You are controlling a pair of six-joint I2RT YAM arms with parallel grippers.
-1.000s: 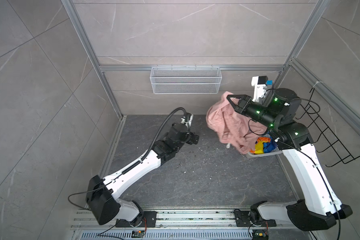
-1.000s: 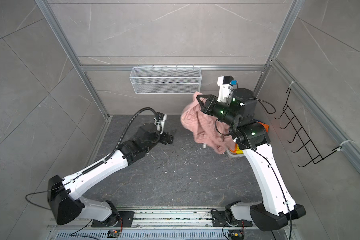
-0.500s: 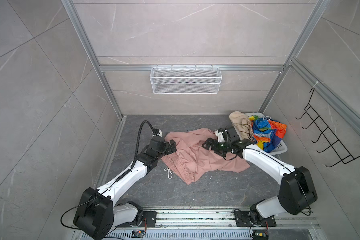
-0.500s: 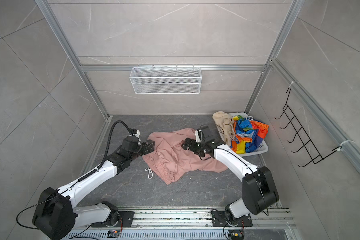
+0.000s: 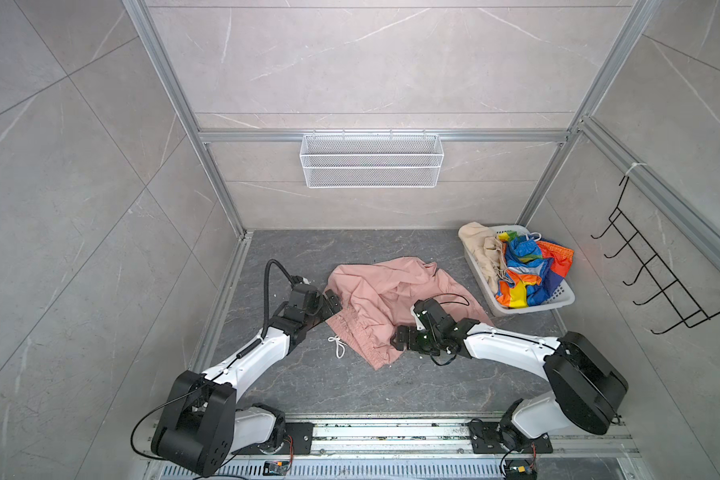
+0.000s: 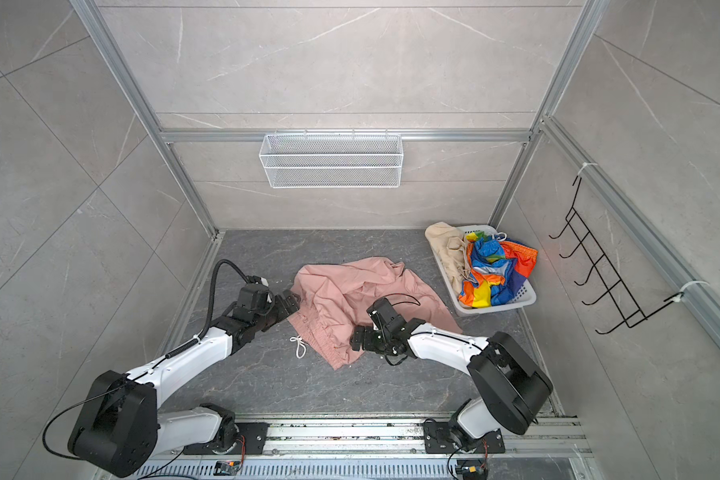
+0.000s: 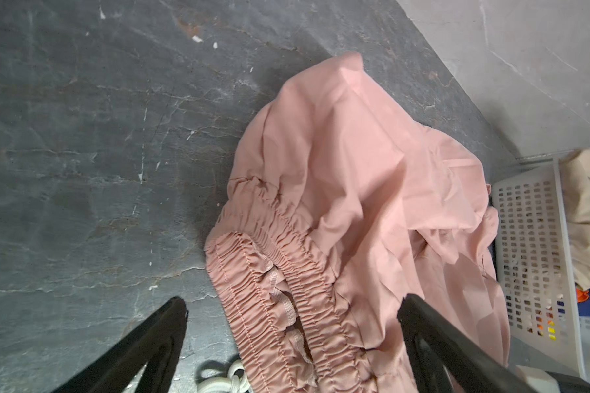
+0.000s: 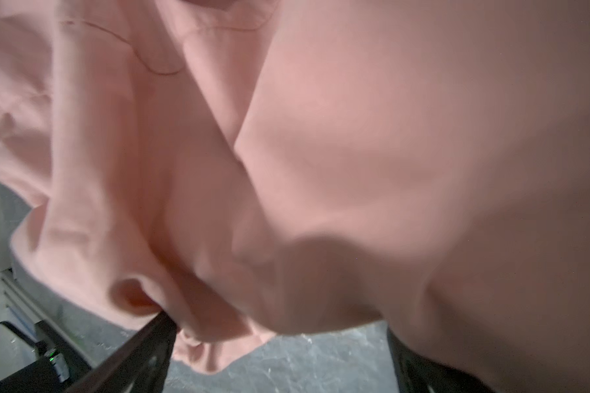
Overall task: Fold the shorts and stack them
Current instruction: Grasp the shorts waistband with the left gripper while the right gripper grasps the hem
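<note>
- While it lies rumpled mid-way across the dark grey stone-look table top (image 5: 350, 386), the plain salmon-pink fabric shorts (image 5: 395, 295) are the only pair out for folding. Their gathered elastic waistband (image 7: 263, 272) is turned toward the arms, and the white drawstring (image 5: 338, 345) trails onto the table.
- Left gripper (image 7: 293, 303): black fingers spread wide, straddling one end of the waistband and pinching nothing. Judged to be set there to take that corner.
- Right gripper (image 5: 399, 338): low at the near edge of the same pair, by the waistband's other end. In the wrist view its fingers stand well apart with pink cloth lying loosely between them, so nothing is clamped. Judged the partner hold for drawing the garment flat.
- Plain beige fabric shorts (image 5: 479, 249): draped over the left rim of the basket, waiting.
- Shiny rainbow-striped shorts (image 5: 524, 270): heaped inside the basket, waiting.
- White perforated plastic basket (image 5: 558, 301): back right of the table, well apart from both grippers, serving as the holding bin.
- Stack: none yet, and no pair is folded.
</note>
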